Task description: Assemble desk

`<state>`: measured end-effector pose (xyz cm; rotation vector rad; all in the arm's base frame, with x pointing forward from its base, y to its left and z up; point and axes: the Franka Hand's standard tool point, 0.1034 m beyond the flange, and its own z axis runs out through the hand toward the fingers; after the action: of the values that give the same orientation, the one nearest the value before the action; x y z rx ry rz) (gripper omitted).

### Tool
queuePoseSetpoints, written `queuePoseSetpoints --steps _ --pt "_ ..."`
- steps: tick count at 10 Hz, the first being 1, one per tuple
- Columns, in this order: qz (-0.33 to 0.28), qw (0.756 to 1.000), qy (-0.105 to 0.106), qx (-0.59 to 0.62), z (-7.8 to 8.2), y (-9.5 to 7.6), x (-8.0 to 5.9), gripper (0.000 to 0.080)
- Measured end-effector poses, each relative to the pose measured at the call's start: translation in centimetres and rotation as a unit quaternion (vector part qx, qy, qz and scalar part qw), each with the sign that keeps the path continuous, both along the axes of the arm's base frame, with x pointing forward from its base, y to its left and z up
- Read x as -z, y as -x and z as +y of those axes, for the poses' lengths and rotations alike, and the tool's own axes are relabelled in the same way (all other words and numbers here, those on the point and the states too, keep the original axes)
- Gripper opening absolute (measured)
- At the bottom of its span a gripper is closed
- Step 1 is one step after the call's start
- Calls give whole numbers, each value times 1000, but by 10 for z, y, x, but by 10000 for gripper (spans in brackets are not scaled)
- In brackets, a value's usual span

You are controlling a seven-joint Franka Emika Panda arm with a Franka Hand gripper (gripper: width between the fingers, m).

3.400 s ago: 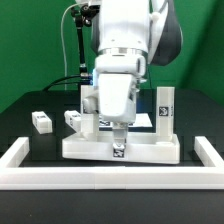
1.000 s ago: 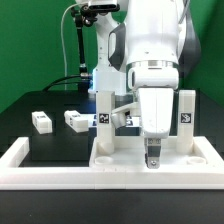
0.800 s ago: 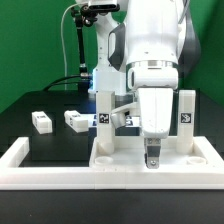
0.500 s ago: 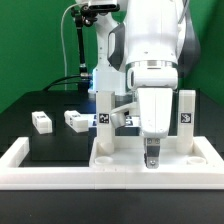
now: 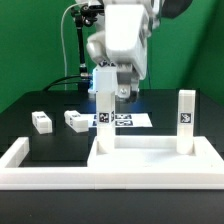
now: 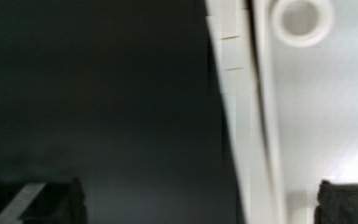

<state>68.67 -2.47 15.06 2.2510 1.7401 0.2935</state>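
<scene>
The white desk tabletop (image 5: 150, 152) lies flat at the front of the exterior view's right. Two white legs stand upright on it, one at its left corner (image 5: 103, 120) and one at its right corner (image 5: 185, 118). Two more legs lie loose on the black table, one further left (image 5: 40, 121) and one nearer the tabletop (image 5: 75, 120). My gripper (image 5: 120, 92) hangs above and behind the left standing leg, touching nothing. In the wrist view the gripper (image 6: 201, 205) is open and empty, over the dark table beside the tabletop's rim (image 6: 242, 100) and a screw hole (image 6: 300, 18).
The low white barrier wall (image 5: 60, 178) runs along the front and turns back at the left end (image 5: 14, 152). The marker board (image 5: 128, 120) lies flat behind the tabletop. A dark stand with cables (image 5: 80, 45) rises at the back.
The tabletop was slid to the exterior view's right before the last second. My gripper has since lifted off its front edge and moved up, back and to the left.
</scene>
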Motion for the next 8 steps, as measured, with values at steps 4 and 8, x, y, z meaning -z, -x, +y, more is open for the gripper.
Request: queuePoseSetpoints --steps 4,8 --pt "-25 995 -38 90 -1 7 13 649" --pt "-22 980 -64 189 -83 43 -37 649"
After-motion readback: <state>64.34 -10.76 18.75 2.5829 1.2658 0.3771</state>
